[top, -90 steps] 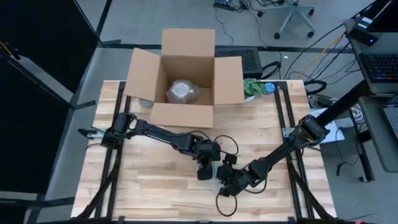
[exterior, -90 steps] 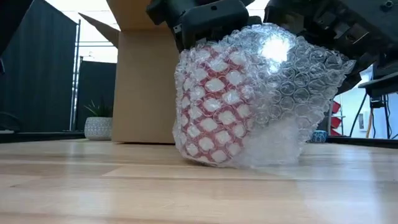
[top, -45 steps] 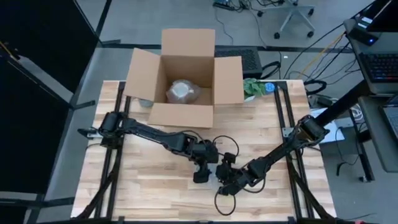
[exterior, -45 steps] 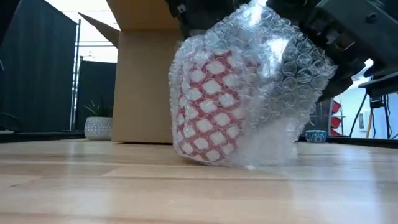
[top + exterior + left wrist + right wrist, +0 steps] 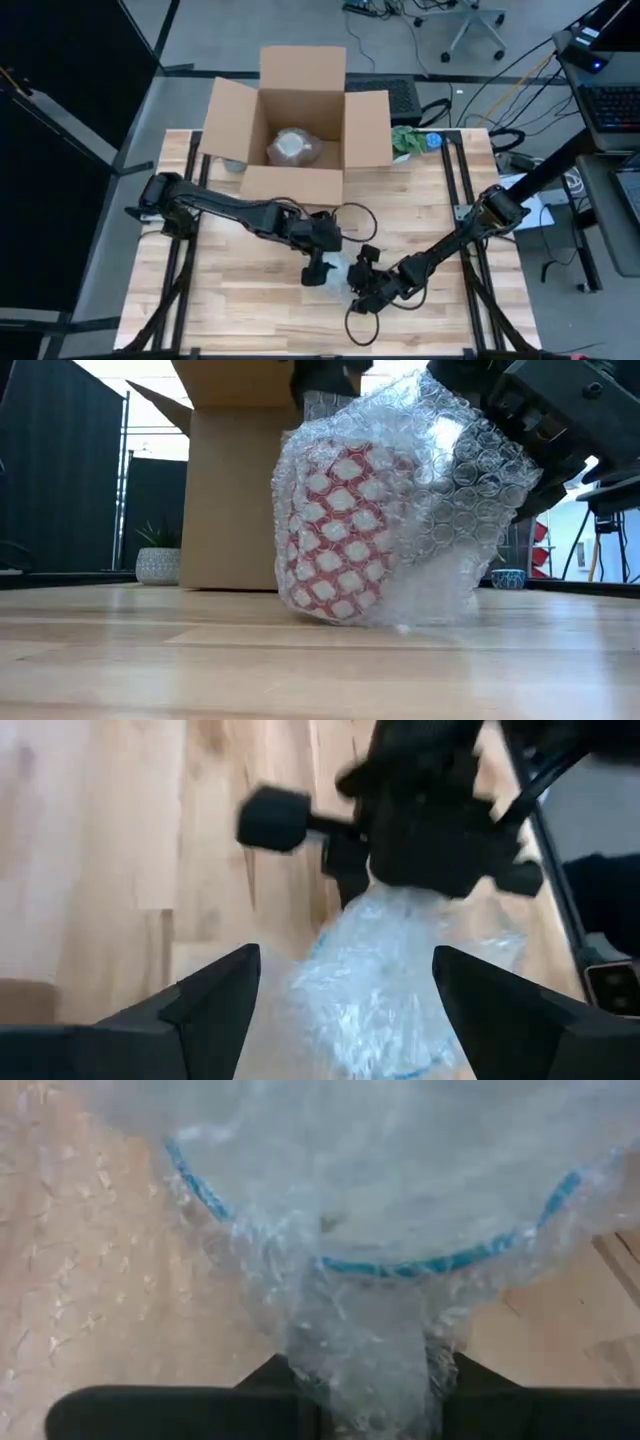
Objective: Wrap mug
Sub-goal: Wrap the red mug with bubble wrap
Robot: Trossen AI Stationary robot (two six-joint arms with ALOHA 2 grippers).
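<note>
The mug [image 5: 345,525], red with a white pattern, lies on the table inside clear bubble wrap [image 5: 450,510] near the table's front middle [image 5: 340,270]. Its blue rim [image 5: 380,1265] shows through the wrap in the right wrist view. My right gripper [image 5: 366,283] is at the bundle's right side, shut on the wrap. My left gripper [image 5: 345,1010] hangs open over the bundle's left top [image 5: 315,268], with the wrap showing between its two fingers. My right gripper pinches a gathered bunch of bubble wrap [image 5: 360,1370] between its two fingers, several layers, just off the mug's blue rim. It comes in slanting down from the table's right. The bundle's underside [image 5: 345,615] rests on the table. Whether my left gripper touches the wrap, I cannot tell.
An open cardboard box [image 5: 300,185] stands at the far middle of the table, with a wrapped item [image 5: 292,148] inside. A green object [image 5: 405,140] lies beside its right flap. Bare wood lies to the left of the bundle and toward the near edge.
My left gripper has come off the top of the bundle and gone a little toward the table's left and far edge. The bundle has tipped more upright, and the wrap at its top left has sprung up. My right gripper has kept its hold.
</note>
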